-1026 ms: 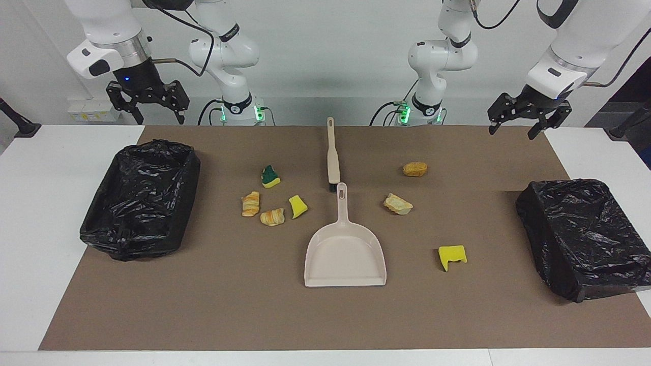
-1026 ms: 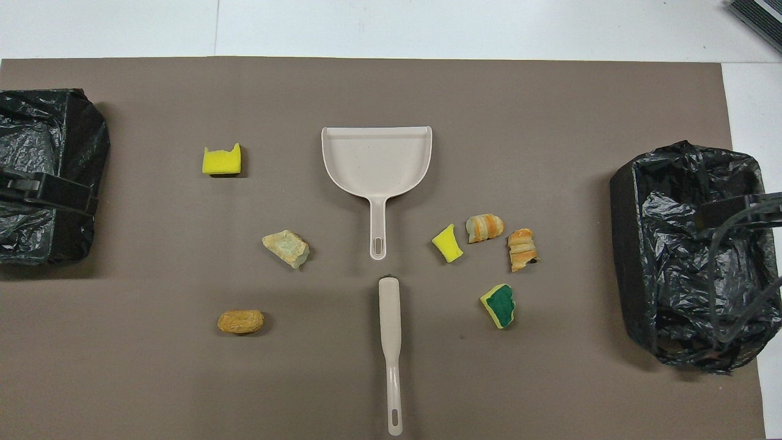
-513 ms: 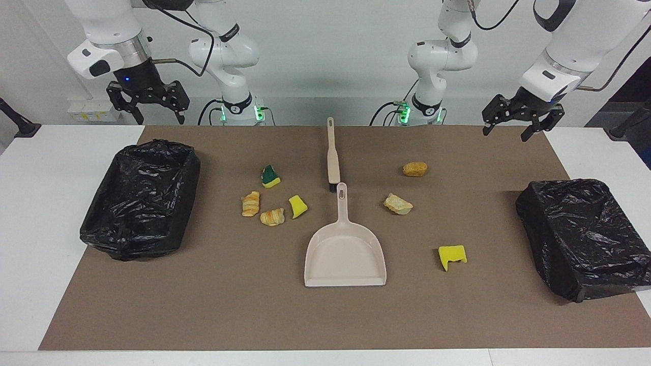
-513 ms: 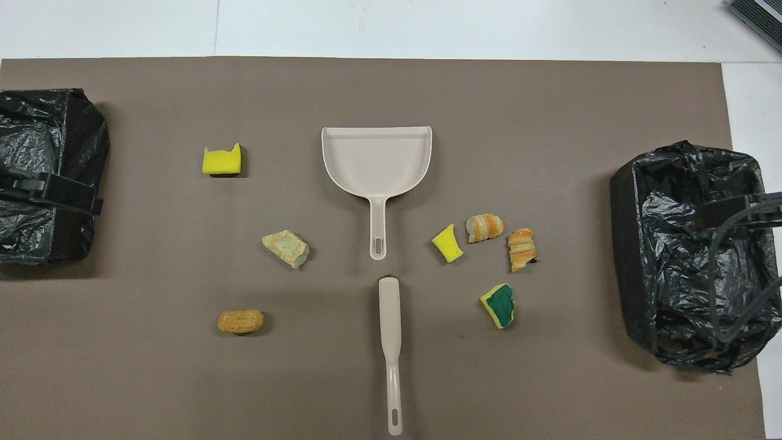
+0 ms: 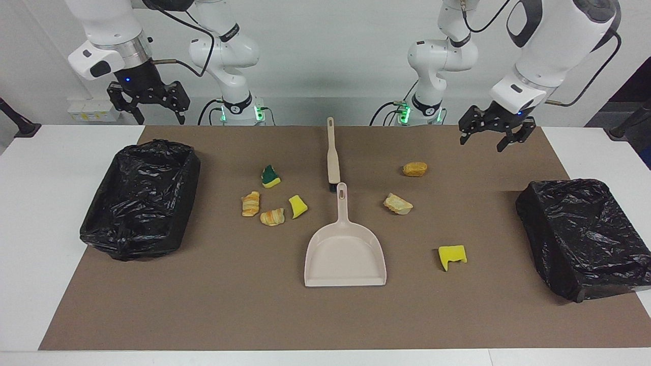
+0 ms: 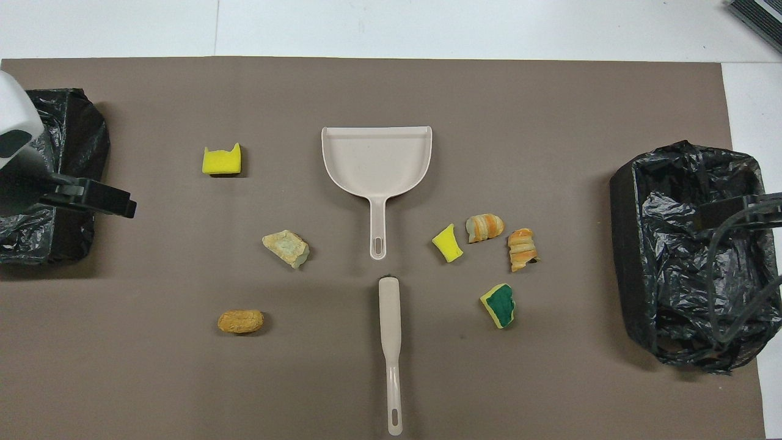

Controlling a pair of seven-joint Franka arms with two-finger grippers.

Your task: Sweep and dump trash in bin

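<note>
**A:** Starting with the facing view: where is everything lying?

**B:** The trash is lying loose on the brown mat [image 5: 152, 315]. The green-and-yellow sponge [image 5: 270, 176], two croissant lumps [image 5: 250, 204] [image 5: 272, 217] and a yellow sponge piece [image 5: 298, 206] are clustering toward the right arm's end, beside the dustpan [image 5: 345, 249]. A bread roll [image 5: 415, 169], a pale bread lump [image 5: 397, 204] and a notched yellow sponge [image 5: 452, 256] are sitting toward the left arm's end. The brush [image 5: 332, 155] is lying nearer the robots than the dustpan, its head just beside the pan's handle tip.

**A:** And the grippers?

**B:** The left gripper [image 5: 491, 136] is hanging in the air over the mat's edge, fingers spread, holding nothing. The right gripper [image 5: 148, 104] is hanging above its own end of the table, likewise spread and empty. I'd say that arm is waiting.

**A:** What is the overhead view adding?

**B:** Two bag-lined bins, one [image 6: 73, 122] at the left arm's end, the other [image 6: 623, 232] at the right arm's. The left gripper [image 6: 91, 198] is showing over the first bin's inner edge. The dustpan [image 6: 376, 160] is empty, its mouth pointing away from the robots.

**A:** So which step is this?

**B:** The very start, in my judgement: no tool is lifted and nothing is swept. Next, I think, one gripper is needing to descend on the brush handle and the other on the pan handle.
</note>
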